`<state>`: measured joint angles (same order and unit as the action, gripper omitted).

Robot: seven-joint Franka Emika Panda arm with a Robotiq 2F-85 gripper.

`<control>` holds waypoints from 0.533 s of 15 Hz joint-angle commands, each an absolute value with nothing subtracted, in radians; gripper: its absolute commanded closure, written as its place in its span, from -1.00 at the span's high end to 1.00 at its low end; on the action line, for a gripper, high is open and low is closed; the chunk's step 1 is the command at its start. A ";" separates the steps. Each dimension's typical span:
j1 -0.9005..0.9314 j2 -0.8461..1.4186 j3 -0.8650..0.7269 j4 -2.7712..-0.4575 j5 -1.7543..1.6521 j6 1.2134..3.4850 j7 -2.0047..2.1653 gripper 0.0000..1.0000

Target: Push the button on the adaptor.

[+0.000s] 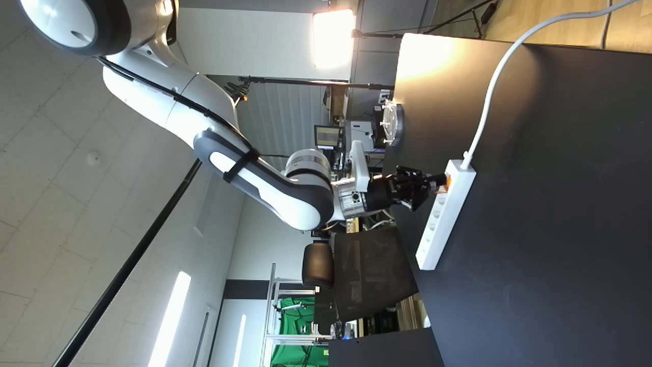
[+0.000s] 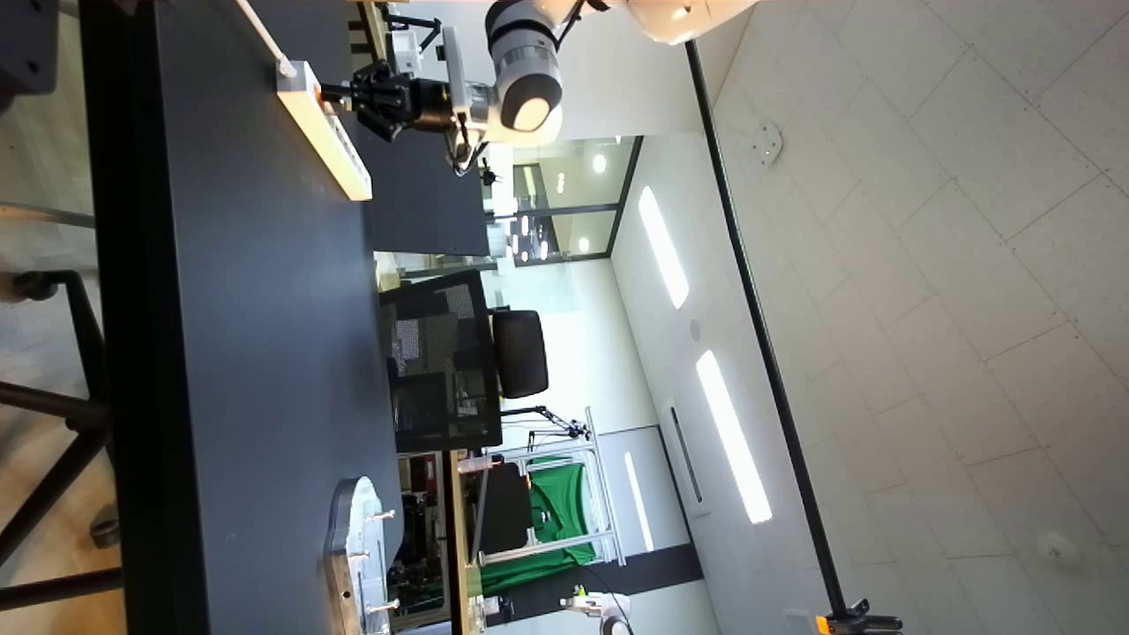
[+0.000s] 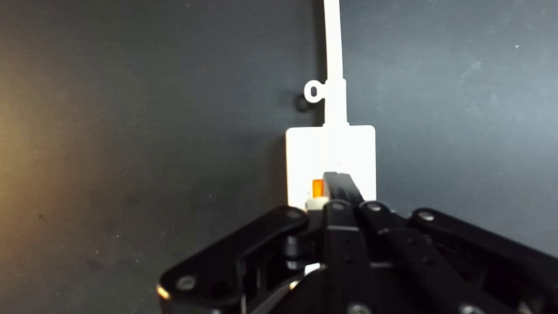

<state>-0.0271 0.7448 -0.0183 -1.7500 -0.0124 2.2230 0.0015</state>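
The adaptor is a long white power strip point(image 1: 442, 227) on the dark table; it also shows in an exterior view point(image 2: 331, 145) and its cable end in the wrist view point(image 3: 331, 150). Its orange button point(image 3: 318, 188) is near the cable end, also glimpsed in an exterior view point(image 1: 448, 182). My gripper point(image 3: 341, 176) is shut, its two fingertips together with nothing between them. In both exterior views the fingertips point(image 1: 439, 180) point(image 2: 333, 92) are right at the button. They hide part of it. I cannot tell whether the button is pressed in.
A white cable point(image 1: 486, 102) runs from the strip's end across the dark table point(image 1: 550, 229). A round pale fixture with pegs point(image 1: 391, 122) stands at the table's edge, also in an exterior view point(image 2: 363, 556). A black chair point(image 2: 445, 362) stands beyond the table.
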 commanded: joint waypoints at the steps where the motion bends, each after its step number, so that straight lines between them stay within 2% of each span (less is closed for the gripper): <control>1: -0.026 0.722 -0.022 -1.783 -0.004 2.241 0.018 -1.00; 8: -0.016 0.727 -0.029 -1.813 -0.002 2.304 0.038 -1.00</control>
